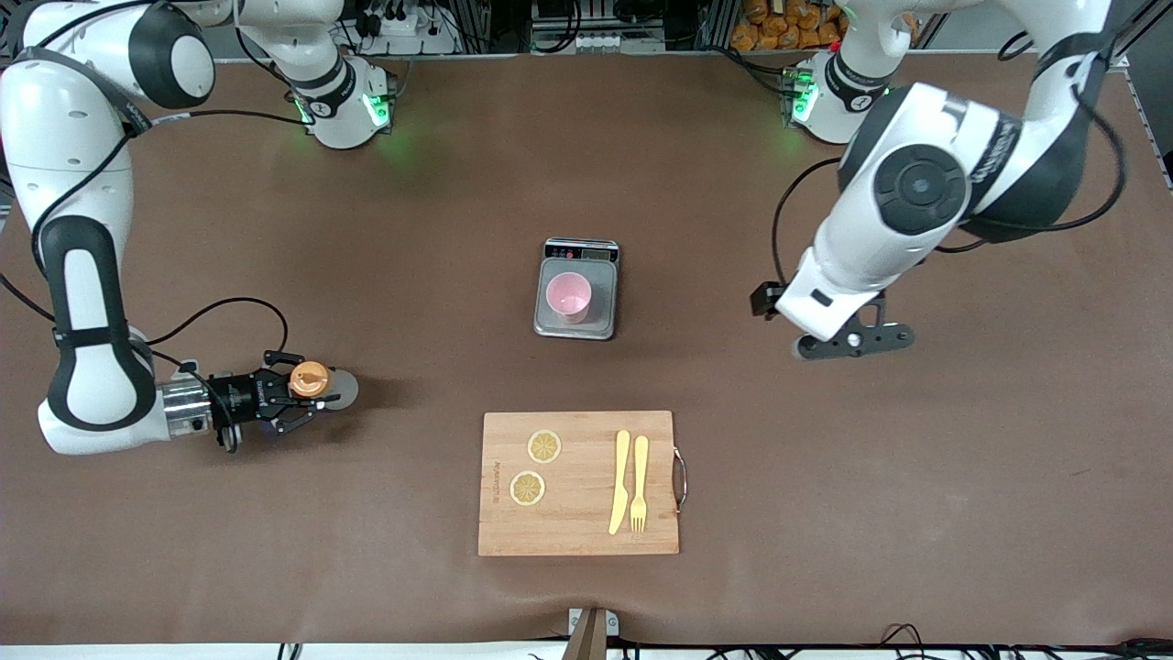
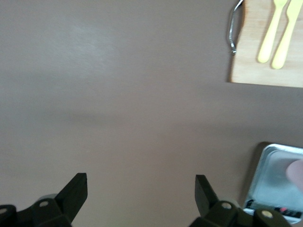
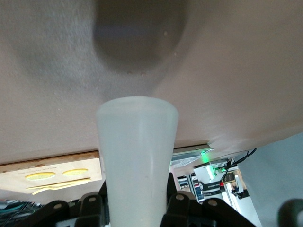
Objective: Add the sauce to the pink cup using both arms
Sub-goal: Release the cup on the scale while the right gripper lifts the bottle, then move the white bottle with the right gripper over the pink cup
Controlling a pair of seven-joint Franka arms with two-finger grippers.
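Note:
The sauce bottle (image 1: pixel 316 383), translucent with an orange cap, is held at the right arm's end of the table. My right gripper (image 1: pixel 291 396) is shut on its body. In the right wrist view the pale bottle (image 3: pixel 137 151) fills the space between the fingers (image 3: pixel 176 201), and its base hangs clear of the tabletop over a round shadow. The pink cup (image 1: pixel 568 295) stands upright on a grey scale (image 1: pixel 576 326) at mid-table. My left gripper (image 1: pixel 854 340) hangs open and holds nothing, over bare table toward the left arm's end. Its wrist view shows the open gripper (image 2: pixel 141 182) and the cup's edge (image 2: pixel 297 172).
A wooden cutting board (image 1: pixel 577 527) lies nearer the front camera than the scale. It carries two lemon slices (image 1: pixel 544 446), a yellow knife (image 1: pixel 620 481) and a fork (image 1: pixel 639 483). A metal handle (image 1: pixel 680 477) sticks out of its side.

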